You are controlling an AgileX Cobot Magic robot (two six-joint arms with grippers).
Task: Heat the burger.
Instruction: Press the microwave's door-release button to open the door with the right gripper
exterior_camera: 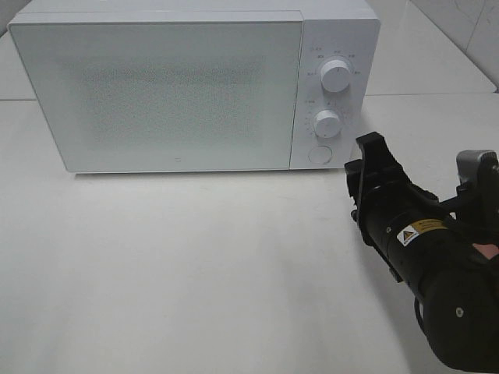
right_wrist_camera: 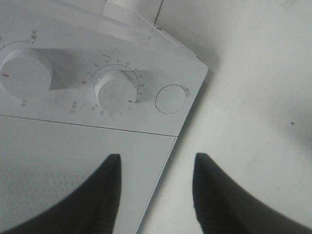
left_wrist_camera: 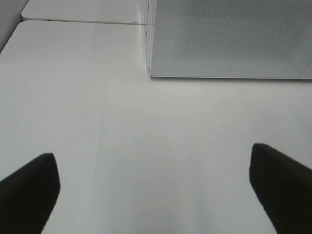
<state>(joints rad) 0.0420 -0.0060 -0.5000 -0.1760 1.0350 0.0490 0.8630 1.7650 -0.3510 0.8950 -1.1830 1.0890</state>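
Observation:
The burger is out of view in every frame. The white microwave (exterior_camera: 179, 93) stands at the back of the table with its door shut. My right gripper (exterior_camera: 373, 152) hovers just right of the microwave's lower front corner, pointing at the control panel. In the right wrist view its two dark fingers (right_wrist_camera: 157, 158) stand apart with nothing between them, below the lower knob (right_wrist_camera: 113, 90) and the round button (right_wrist_camera: 170, 99). My left gripper (left_wrist_camera: 152, 151) is open wide over bare table, facing the microwave's front (left_wrist_camera: 229, 39), and it does not show in the high view.
The panel carries an upper knob (exterior_camera: 335, 74), a lower knob (exterior_camera: 327, 123) and a round button (exterior_camera: 319, 154). The white table (exterior_camera: 195, 265) stretches in front of the microwave. A tiled wall rises at the far right.

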